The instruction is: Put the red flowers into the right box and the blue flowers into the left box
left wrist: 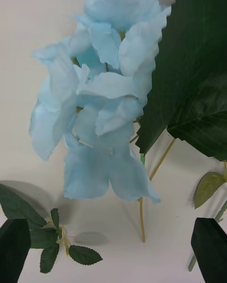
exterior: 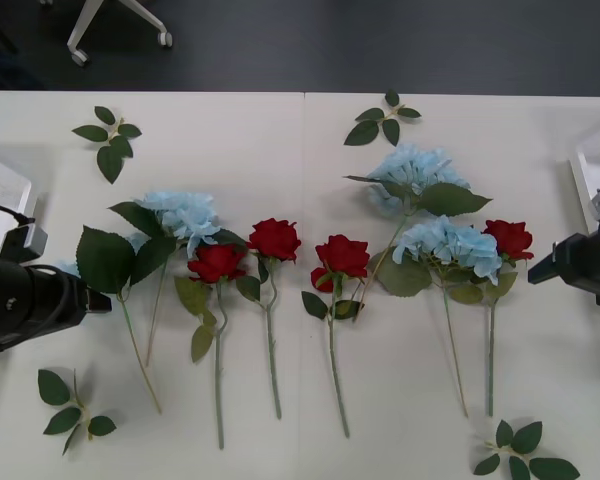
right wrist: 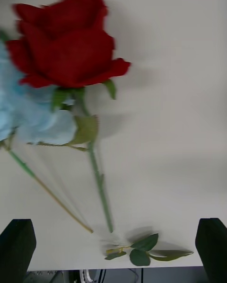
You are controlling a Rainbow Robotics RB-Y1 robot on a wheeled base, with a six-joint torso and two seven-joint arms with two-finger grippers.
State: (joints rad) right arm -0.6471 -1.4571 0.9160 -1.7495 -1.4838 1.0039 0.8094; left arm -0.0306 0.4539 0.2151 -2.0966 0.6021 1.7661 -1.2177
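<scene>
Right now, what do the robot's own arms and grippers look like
Both arms are matte black. The left arm is a thick rounded cylinder with a thin black cable looping near it. The right arm is blockier and more angular. In the wrist views, the left gripper and right gripper each show two black, blunt, rounded fingers, wide apart.

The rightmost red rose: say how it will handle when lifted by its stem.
The rose probably droops bloom-first, since its thin stem carries a big head. It looks light. Its leaves touch the blue cluster, so that may drag along.
</scene>
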